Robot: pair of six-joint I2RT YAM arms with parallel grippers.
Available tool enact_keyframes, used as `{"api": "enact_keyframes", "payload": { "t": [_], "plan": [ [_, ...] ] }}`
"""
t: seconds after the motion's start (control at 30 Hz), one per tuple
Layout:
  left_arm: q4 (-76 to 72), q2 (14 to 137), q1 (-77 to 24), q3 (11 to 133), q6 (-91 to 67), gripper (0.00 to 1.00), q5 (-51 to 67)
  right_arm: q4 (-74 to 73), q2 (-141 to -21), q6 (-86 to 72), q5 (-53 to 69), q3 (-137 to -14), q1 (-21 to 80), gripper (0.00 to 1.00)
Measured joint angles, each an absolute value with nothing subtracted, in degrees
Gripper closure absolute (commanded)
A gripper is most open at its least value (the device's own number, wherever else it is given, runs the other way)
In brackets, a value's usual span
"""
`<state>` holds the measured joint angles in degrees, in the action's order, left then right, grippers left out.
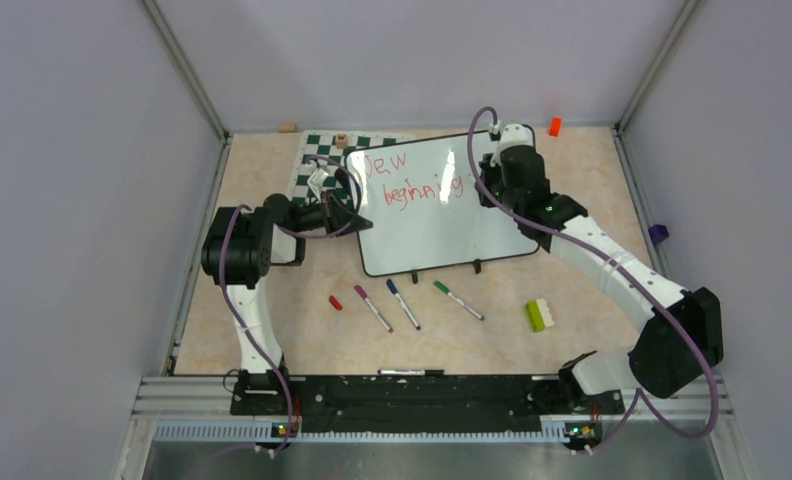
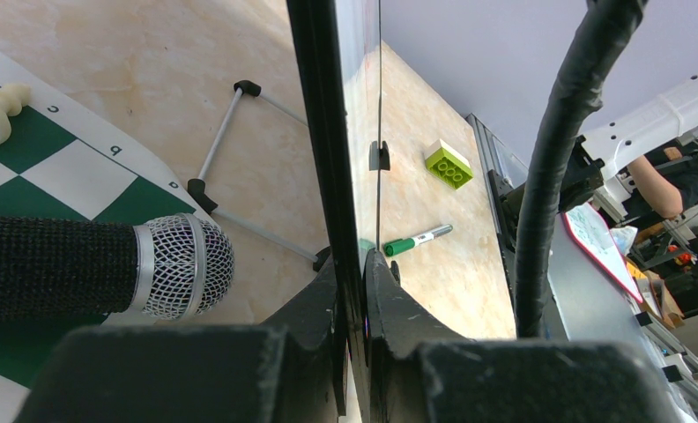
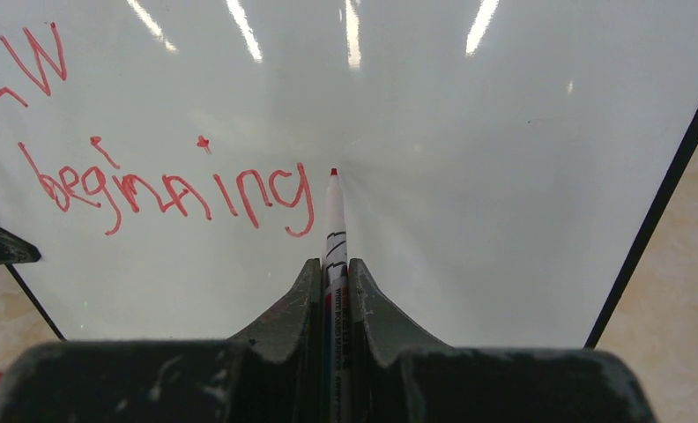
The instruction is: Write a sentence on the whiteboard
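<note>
The whiteboard (image 1: 442, 215) stands tilted on its black feet at the table's middle back. The sentence (image 1: 412, 178) in red reads "New" and, below it, "beginning"; it also shows in the right wrist view (image 3: 169, 189). My left gripper (image 1: 347, 200) is shut on the whiteboard's black left edge (image 2: 323, 132); the pads (image 2: 397, 304) clamp the frame. My right gripper (image 1: 484, 180) is shut on a red whiteboard marker (image 3: 333, 229). The marker's tip rests on or just off the whiteboard (image 3: 504, 176), right after the last "g".
A green-and-white chessboard mat (image 1: 317, 160) lies behind the board's left side. Purple (image 1: 373, 308), blue (image 1: 403, 303) and green (image 1: 458, 300) markers, a red cap (image 1: 335, 302) and a green-and-white brick (image 1: 540, 315) lie in front. An orange block (image 1: 555, 126) sits at back right.
</note>
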<state>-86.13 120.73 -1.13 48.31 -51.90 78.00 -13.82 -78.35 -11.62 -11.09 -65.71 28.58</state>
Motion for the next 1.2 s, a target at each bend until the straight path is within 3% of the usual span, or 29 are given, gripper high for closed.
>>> {"api": "enact_keyframes", "payload": {
  "t": [1.2],
  "plan": [
    [-86.0,120.7,-1.1,48.3,-51.9,1.0,77.9,-12.9,-79.4,-11.1,-11.2,-64.2,28.6,1.0]
  ]
}}
